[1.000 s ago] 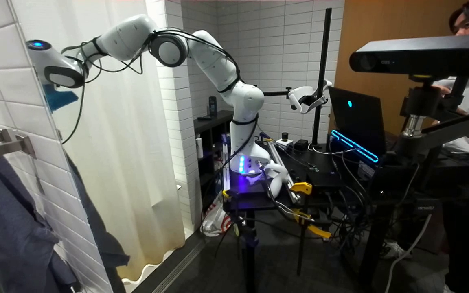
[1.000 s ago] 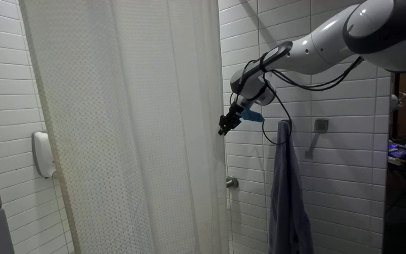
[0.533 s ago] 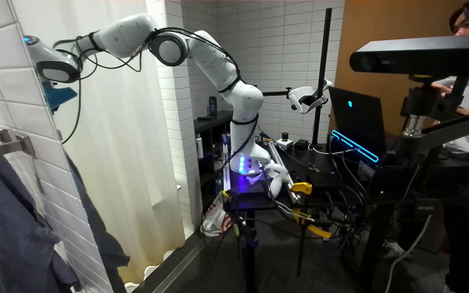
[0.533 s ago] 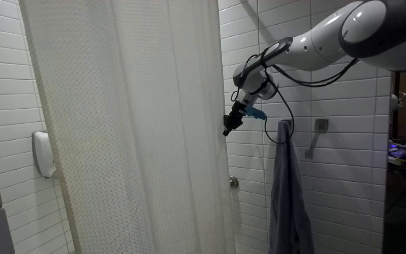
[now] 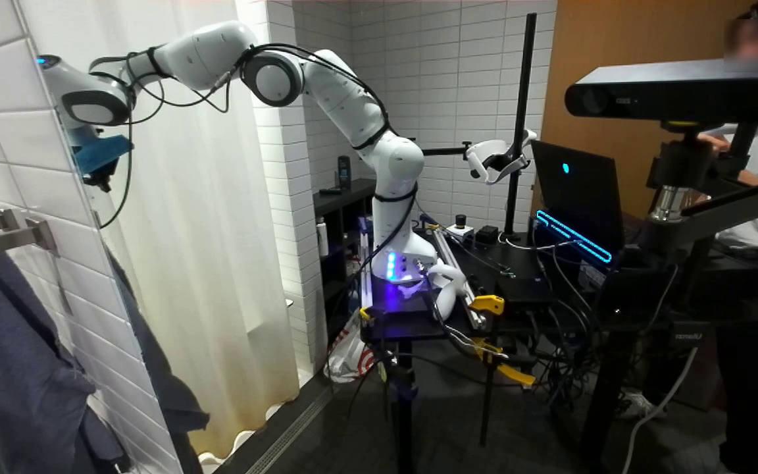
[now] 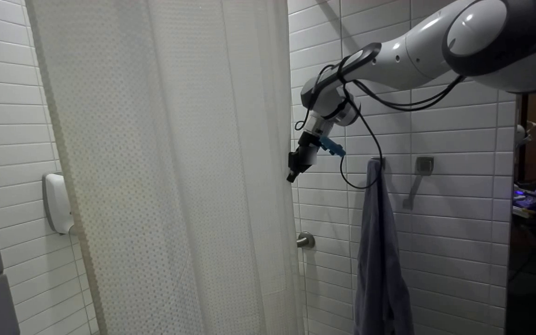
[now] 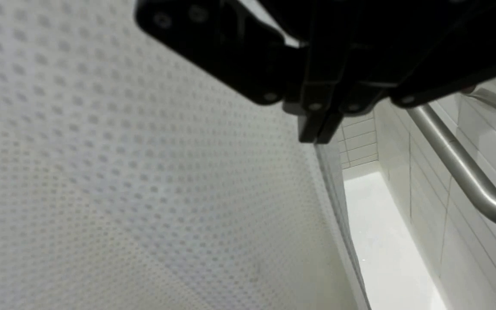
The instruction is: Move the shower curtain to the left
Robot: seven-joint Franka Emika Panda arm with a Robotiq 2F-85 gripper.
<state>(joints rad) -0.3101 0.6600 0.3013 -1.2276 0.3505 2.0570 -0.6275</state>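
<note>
Partly behind the near tiled wall [image 5: 24, 168] in an exterior view, the gripper [image 7: 321, 129] pinches the edge of the shower curtain [image 7: 179, 181], which hangs left in the wrist view, cut off.

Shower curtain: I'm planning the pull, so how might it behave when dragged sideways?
The shower curtain is probably floppy, given its vertical folds. It looks thin at the edge, so likely light for its size. Since the hand pinches only that edge, the rest may bunch or trail.
</note>
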